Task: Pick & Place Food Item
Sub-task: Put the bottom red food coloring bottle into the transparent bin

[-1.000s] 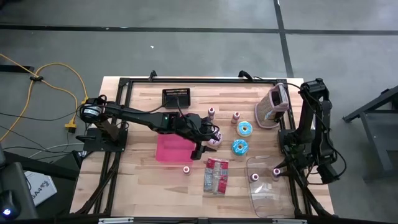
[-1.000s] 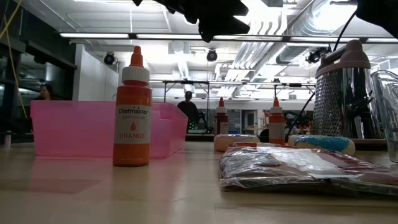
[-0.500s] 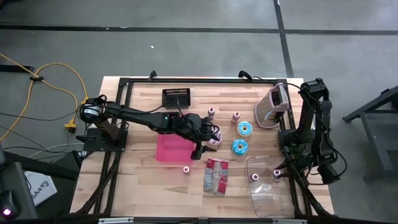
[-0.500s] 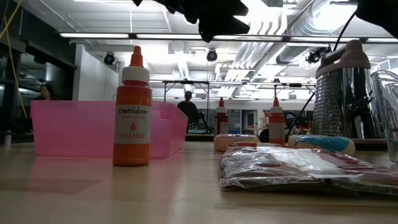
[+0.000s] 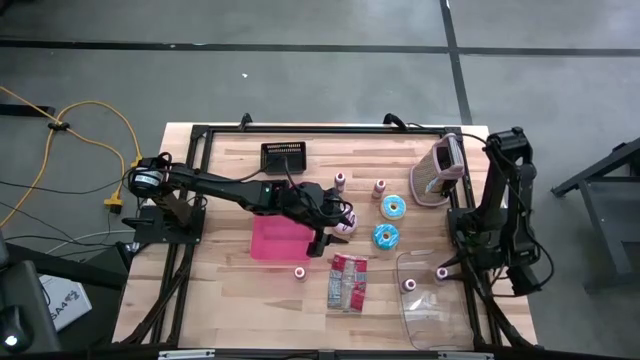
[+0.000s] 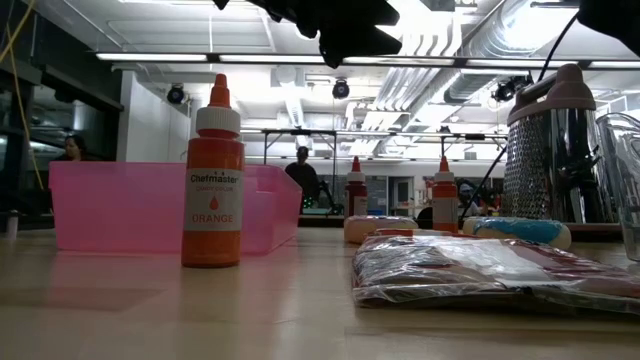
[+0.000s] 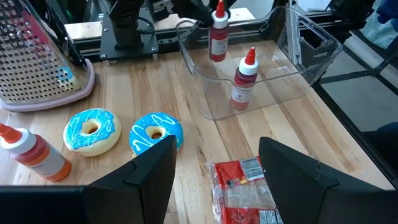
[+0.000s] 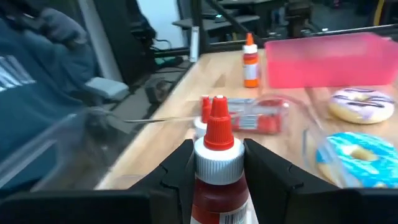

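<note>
Motion since the earlier frames is slight: in the high view the right arm's upper links sit a touch lower and the red-capped bottle [image 5: 442,272] in its grip lies a little further left and back; the left arm has not shifted. The right gripper [image 8: 214,177] has its jaws clamped on that bottle's neck, beside the container's edge. The left gripper [image 7: 214,171] hangs above the counter [image 5: 220,160] with its jaws apart, empty, just past the pink bin [image 5: 278,240] and over the red snack packet [image 7: 245,196].

The left wrist view shows two blue-iced doughnuts [image 7: 155,132], a box grater [image 7: 37,62] and one more bottle inside the clear container. The low view alone reads the label of the orange colouring bottle [image 6: 212,180]. The right wrist view adds a purple-striped doughnut [image 8: 357,102].
</note>
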`<state>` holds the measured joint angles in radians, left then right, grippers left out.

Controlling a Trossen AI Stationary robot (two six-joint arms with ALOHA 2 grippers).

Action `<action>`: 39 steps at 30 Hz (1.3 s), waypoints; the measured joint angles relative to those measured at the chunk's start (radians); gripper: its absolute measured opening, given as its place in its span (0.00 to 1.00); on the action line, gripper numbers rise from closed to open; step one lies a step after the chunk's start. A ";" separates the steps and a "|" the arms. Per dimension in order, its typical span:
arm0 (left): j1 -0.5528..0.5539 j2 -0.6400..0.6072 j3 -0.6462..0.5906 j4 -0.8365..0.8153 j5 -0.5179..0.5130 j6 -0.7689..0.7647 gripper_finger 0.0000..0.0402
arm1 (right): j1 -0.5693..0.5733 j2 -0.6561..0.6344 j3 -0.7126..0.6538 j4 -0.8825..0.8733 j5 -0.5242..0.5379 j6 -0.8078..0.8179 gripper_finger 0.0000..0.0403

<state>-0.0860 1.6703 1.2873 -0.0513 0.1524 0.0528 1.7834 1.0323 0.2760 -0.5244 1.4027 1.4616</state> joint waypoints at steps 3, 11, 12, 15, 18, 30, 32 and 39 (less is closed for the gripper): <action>0.000 0.000 0.000 0.000 0.000 0.000 0.55 | -0.050 0.009 0.001 0.001 -0.038 -0.004 0.28; 0.000 0.000 0.000 0.000 0.000 -0.001 0.55 | -0.166 0.033 0.003 0.007 -0.070 -0.057 0.28; 0.000 0.000 0.000 0.000 0.000 -0.005 0.55 | -0.173 0.033 0.003 0.009 -0.070 -0.061 0.28; 0.000 0.000 0.000 0.000 0.000 -0.007 0.55 | -0.192 0.033 0.003 0.013 -0.071 -0.068 0.28; 0.000 0.000 0.000 0.000 0.000 -0.008 0.55 | -0.211 0.033 0.002 0.021 -0.070 -0.080 0.28; 0.000 0.000 0.000 0.000 0.000 -0.007 0.55 | -0.289 0.034 0.000 0.164 -0.089 -0.255 0.28; 0.000 0.000 0.000 0.000 0.000 -0.007 0.55 | -0.305 0.034 0.000 0.178 -0.093 -0.269 0.28; 0.000 0.000 0.000 0.000 0.000 -0.007 0.55 | -0.370 0.033 0.000 0.197 -0.117 -0.284 0.28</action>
<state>-0.0860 1.6703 1.2873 -0.0513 0.1524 0.0456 1.4134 1.0657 0.2760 -0.3272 1.2855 1.1774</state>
